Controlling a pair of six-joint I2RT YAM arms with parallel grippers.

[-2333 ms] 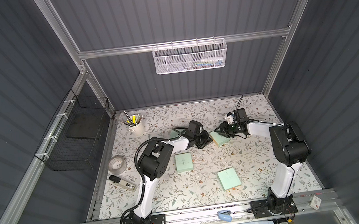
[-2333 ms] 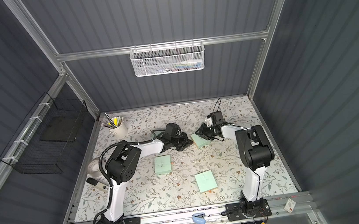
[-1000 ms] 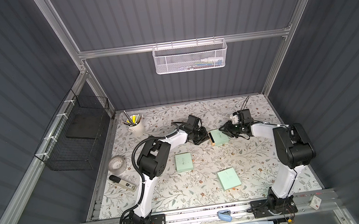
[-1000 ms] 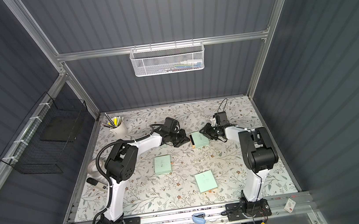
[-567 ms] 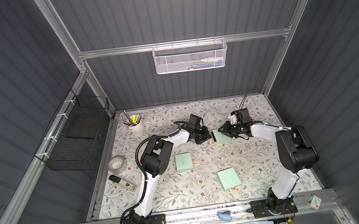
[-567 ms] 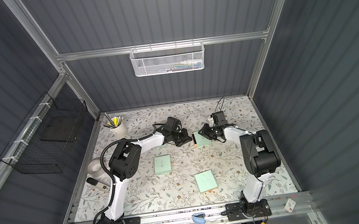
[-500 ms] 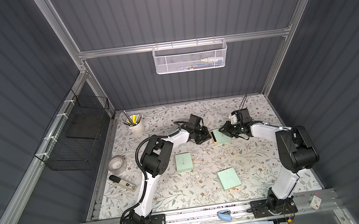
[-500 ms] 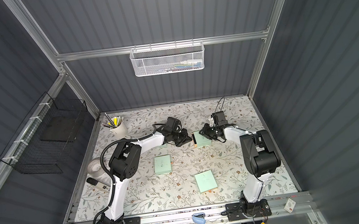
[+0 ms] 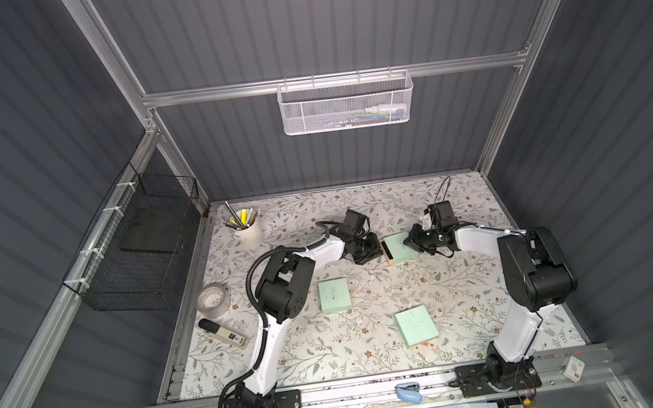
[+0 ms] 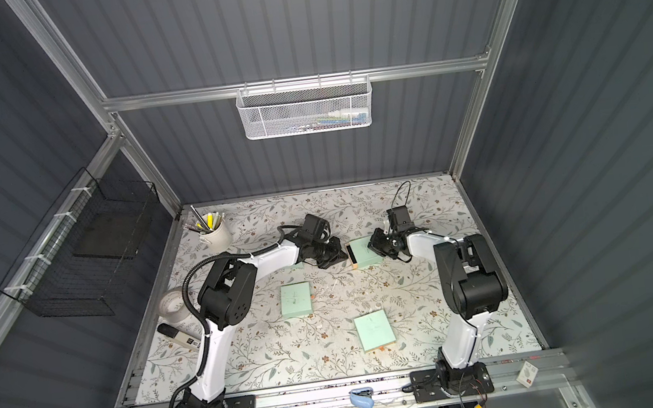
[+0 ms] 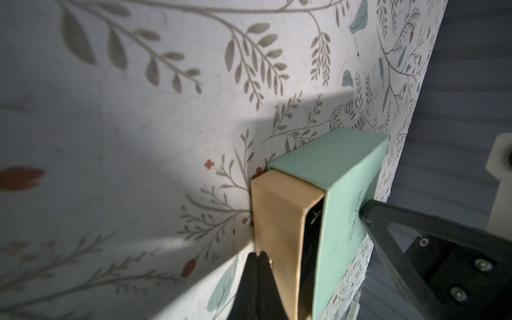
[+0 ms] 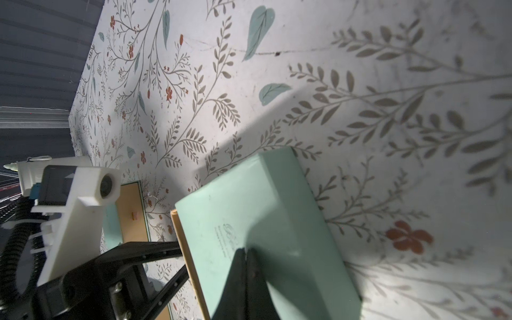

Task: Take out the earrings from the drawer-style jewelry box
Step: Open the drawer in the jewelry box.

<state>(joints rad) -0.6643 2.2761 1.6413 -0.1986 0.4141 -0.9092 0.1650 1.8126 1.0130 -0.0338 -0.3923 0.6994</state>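
Observation:
The mint-green drawer-style jewelry box (image 9: 400, 248) (image 10: 365, 254) lies at the middle back of the table. Its tan drawer (image 11: 277, 216) sticks out a little, with a dark gap behind its front. My left gripper (image 11: 257, 256) (image 9: 376, 247) is shut at the drawer's front, where a small pink pull tab (image 11: 271, 263) peeks out beside the tips. My right gripper (image 12: 246, 250) (image 9: 408, 241) is shut with its tips on the box's top, holding nothing. The drawer's inside is mostly hidden. Tiny whitish specks (image 12: 151, 195), perhaps earrings, lie on the cloth nearby.
Two more mint boxes (image 9: 334, 295) (image 9: 417, 325) lie nearer the front. A mug of pens (image 9: 248, 233), a tape roll (image 9: 213, 300) and a black-and-white device (image 9: 222, 334) sit along the left side. A black wire basket (image 9: 133, 252) hangs on the left wall.
The right gripper's jaws have closed on top of the box. The left gripper has stayed shut at the drawer's front.

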